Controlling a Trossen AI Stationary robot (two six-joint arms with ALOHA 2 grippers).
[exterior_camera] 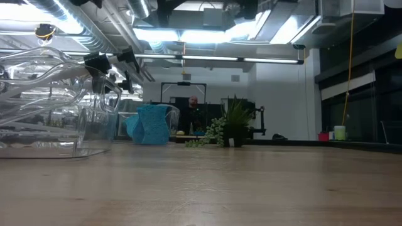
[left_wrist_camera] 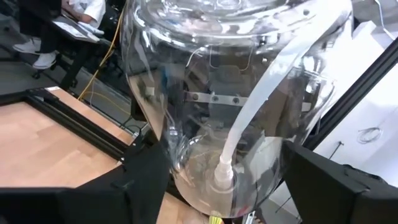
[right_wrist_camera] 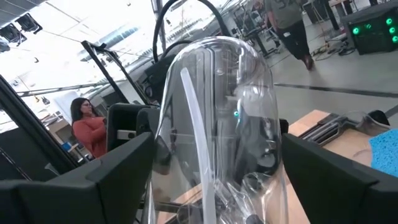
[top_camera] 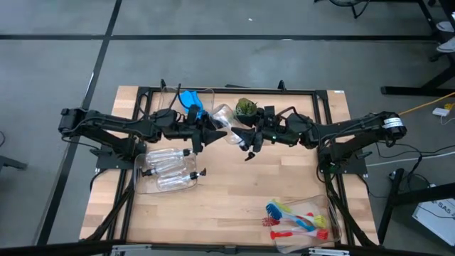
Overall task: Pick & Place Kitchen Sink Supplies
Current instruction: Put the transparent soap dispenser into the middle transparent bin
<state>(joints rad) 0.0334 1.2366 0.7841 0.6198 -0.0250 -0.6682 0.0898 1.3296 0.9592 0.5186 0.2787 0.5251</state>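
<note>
A clear plastic bottle (top_camera: 223, 118) hangs high over the table's middle, lying between my two grippers. My left gripper (top_camera: 211, 133) comes at it from the left and my right gripper (top_camera: 244, 139) from the right; only the left is shut on it. A white tube (left_wrist_camera: 249, 118) runs inside it. Three more clear bottles (top_camera: 169, 158) with black tops lie in a clear bin (top_camera: 142, 186) at the left. A blue sponge (top_camera: 189, 99) stands near the far edge. Red, blue and yellow-green brushes (top_camera: 295, 219) lie in a clear bin (top_camera: 321, 201) at the near right. My left gripper has the bottle's base end (left_wrist_camera: 186, 168), away from the tube's fitting, between its two fingers (left_wrist_camera: 137, 186), one on each side wall. It comes nearly level from the table's left, along the bottle. The bottle is lifted clear of the table. My right gripper is open around the bottle's other end (right_wrist_camera: 273, 174), without gripping it. It comes nearly level from the table's right, along the bottle, whose rounded far end (right_wrist_camera: 217, 46) points away from it.
A small green plant (top_camera: 247, 107) stands by the far edge, just behind the grippers. Black frame rails (top_camera: 227, 89) run round the wooden table. The tabletop's middle and near part (top_camera: 234, 192) is bare wood. A person (right_wrist_camera: 87, 127) stands in the room beyond.
</note>
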